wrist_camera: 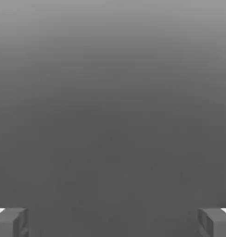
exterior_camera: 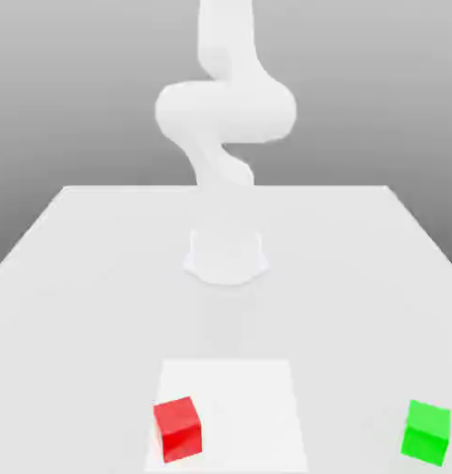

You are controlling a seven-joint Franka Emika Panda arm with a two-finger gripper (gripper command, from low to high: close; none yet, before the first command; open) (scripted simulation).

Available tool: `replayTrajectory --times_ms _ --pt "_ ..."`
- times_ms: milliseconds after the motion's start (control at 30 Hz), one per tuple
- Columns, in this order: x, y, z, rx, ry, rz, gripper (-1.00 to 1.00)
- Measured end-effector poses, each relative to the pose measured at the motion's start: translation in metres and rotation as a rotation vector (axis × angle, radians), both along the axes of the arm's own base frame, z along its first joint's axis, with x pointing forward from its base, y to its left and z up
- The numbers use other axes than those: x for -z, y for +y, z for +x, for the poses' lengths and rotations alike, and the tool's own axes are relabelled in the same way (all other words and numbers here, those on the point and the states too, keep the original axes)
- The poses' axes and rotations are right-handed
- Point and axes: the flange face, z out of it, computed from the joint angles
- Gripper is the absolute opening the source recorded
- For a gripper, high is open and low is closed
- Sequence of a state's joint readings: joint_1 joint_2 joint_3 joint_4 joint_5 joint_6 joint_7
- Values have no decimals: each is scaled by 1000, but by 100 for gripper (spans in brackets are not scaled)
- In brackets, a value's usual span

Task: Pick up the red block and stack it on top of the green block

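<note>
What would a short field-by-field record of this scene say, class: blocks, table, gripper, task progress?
red block: on the table, at the exterior view's left, lying on a paler square patch
green block: on the table, at the exterior view's right, apart from red
table: white
gripper: fingers wide apart, nothing between them
stacking: not yet done
</note>
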State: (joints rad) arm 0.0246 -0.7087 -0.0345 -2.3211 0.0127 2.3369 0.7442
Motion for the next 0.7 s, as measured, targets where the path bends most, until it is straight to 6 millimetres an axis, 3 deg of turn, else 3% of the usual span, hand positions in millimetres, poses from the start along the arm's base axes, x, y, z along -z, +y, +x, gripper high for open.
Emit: replayTrajectory --times_ms 167,333,500,700 --pt "91 -12 57 -76 151 -12 0" --pt "187 -21 92 -144 296 -31 0" --pt "285 -29 106 -206 439 -60 0" --pt "399 -44 95 -273 611 -109 0"
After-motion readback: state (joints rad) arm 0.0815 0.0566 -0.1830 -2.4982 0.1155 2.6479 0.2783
